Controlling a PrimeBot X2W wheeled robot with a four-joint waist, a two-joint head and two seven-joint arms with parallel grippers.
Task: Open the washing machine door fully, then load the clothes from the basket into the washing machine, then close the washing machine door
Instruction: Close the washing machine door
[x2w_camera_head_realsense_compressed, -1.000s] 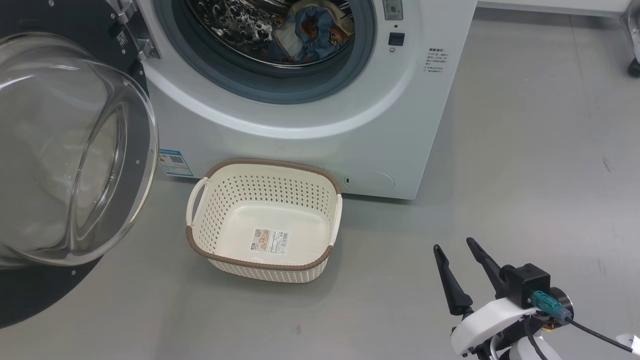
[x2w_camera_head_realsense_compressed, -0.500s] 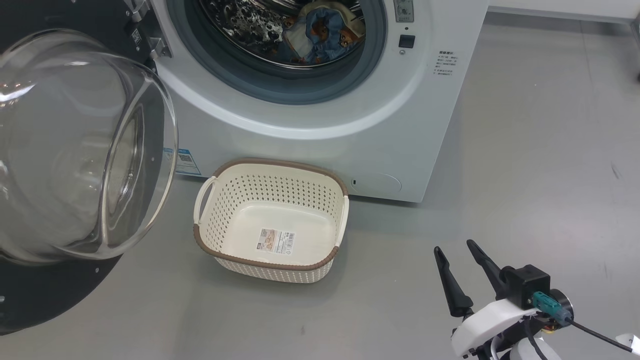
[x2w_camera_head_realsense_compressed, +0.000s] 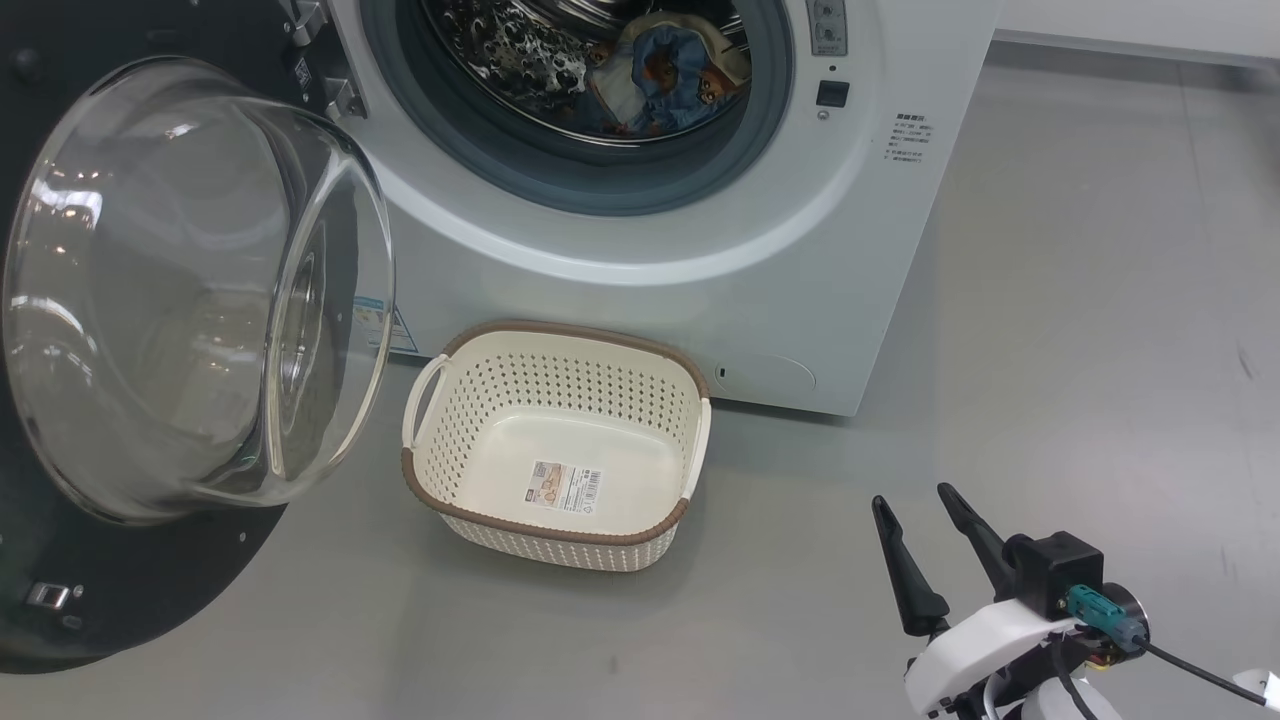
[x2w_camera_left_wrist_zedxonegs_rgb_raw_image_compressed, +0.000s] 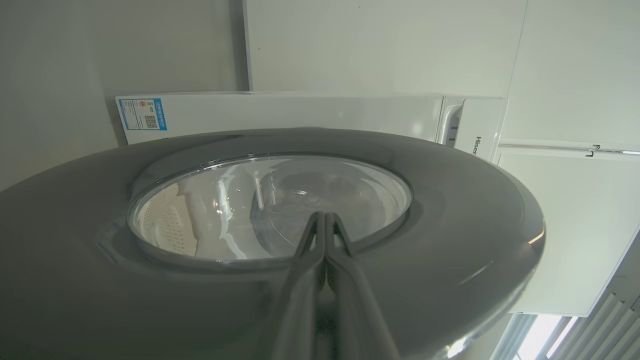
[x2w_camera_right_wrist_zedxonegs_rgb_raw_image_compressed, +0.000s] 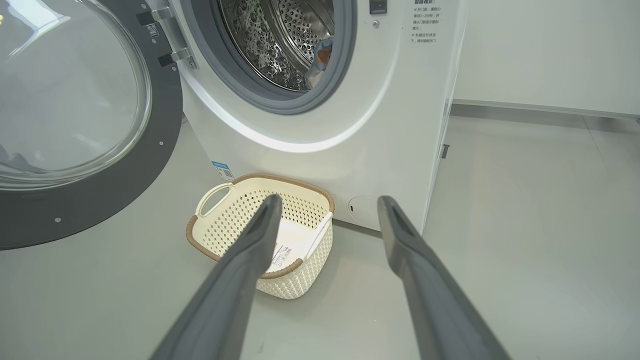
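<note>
1. The clothes (x2w_camera_head_realsense_compressed: 665, 75) lie inside the drum (x2w_camera_head_realsense_compressed: 510, 50), a soft crumpled bundle of blue printed fabric with a beige part. The basket (x2w_camera_head_realsense_compressed: 560, 545) on the floor (x2w_camera_head_realsense_compressed: 1050, 350), just in front of the washing machine (x2w_camera_head_realsense_compressed: 640, 300), is empty. Loading looks done.
2. The washing machine door (x2w_camera_head_realsense_compressed: 200, 290) hangs swung out on its hinge (x2w_camera_head_realsense_compressed: 335, 95), left of the opening and well apart from it. Closing it is probably the step in hand.
3. The left gripper (x2w_camera_left_wrist_zedxonegs_rgb_raw_image_compressed: 325, 220) is pinched into one narrow blade and holds nothing. It points at the door's outer face by the edge of the glass, a shape suited to pushing rather than grasping. I cannot tell whether the tips touch.
4. The right gripper (x2w_camera_head_realsense_compressed: 912, 495) is spread wide and empty, well above bare floor to the right of the basket. That likely keeps it out of the door's swing.
5. The door pairs a glossy black rim with a bulging bowl of clear glass, hard and slippery. The drum is perforated steel, ringed by a grey rubber gasket (x2w_camera_head_realsense_compressed: 600, 185). The basket is cream plastic pierced with small holes, with a brown woven-look rim and a label (x2w_camera_head_realsense_compressed: 565, 487) on its bottom.
</note>
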